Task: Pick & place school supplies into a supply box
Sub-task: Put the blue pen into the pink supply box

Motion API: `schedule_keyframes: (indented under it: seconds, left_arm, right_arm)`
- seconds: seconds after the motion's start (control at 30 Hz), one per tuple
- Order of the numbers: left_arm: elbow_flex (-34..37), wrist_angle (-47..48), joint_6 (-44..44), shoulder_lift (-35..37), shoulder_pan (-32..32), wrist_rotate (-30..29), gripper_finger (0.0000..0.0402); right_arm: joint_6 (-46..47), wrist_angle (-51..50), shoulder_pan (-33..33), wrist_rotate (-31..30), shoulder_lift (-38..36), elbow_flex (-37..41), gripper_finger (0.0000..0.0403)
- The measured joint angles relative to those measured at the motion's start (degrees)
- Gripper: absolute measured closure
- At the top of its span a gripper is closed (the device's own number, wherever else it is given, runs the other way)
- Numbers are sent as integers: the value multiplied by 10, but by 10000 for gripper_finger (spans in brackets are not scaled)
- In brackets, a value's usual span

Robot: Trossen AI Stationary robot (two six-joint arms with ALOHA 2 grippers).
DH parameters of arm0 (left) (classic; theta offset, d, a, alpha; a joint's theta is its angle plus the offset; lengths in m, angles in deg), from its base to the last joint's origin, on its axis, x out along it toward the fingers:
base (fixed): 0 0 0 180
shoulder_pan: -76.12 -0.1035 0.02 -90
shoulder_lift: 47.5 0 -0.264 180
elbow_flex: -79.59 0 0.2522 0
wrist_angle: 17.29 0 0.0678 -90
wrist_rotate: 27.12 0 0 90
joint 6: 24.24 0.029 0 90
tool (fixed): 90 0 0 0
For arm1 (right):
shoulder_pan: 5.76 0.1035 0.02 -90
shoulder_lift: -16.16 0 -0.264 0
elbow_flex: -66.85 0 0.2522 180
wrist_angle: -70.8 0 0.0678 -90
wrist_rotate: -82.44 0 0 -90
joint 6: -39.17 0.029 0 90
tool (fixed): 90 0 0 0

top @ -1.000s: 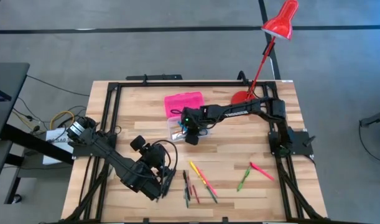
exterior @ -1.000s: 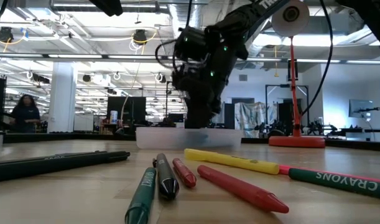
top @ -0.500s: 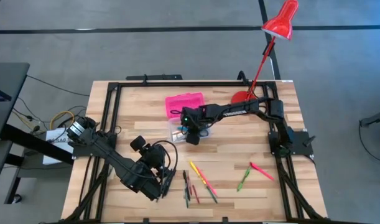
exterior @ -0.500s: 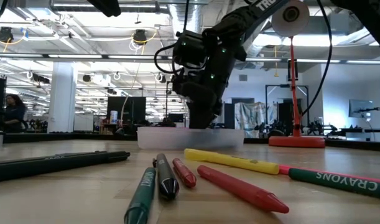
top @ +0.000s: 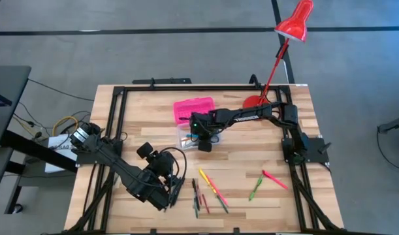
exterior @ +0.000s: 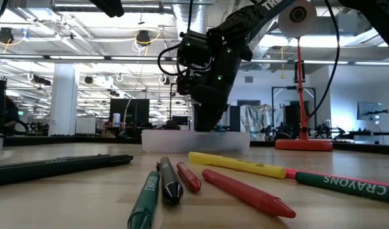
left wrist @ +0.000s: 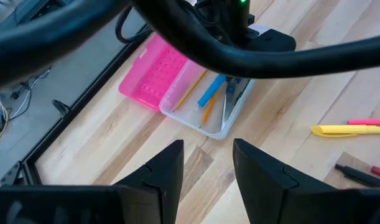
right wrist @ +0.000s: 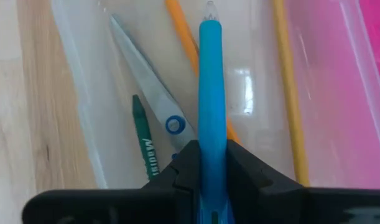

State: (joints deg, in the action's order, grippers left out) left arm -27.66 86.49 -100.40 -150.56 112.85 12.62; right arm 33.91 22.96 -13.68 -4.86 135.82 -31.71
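Now, blue pen (right wrist: 212,93) pinched between right tool (right wrist: 213,163) fingers, above supply box (right wrist: 78,93).

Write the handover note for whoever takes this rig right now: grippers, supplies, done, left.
Right gripper: shut on the blue pen, over the supply box.
Left gripper: open, holds nothing, waiting at the table's near left.
Done: scissors, green crayon, orange pencil and yellow pencil lie in the box.
Left: release the blue pen, then fetch the loose supplies, such as the yellow marker and red crayon.
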Motion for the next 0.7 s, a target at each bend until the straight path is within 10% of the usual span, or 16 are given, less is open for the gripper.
schedule_keyframes:
  seconds: [0.7]
  left_arm:
    - [0, 0, 0, 0, -1, 0, 268]
  right_arm:
    - [-114, -4, -1, -56, -1, -52, 353]
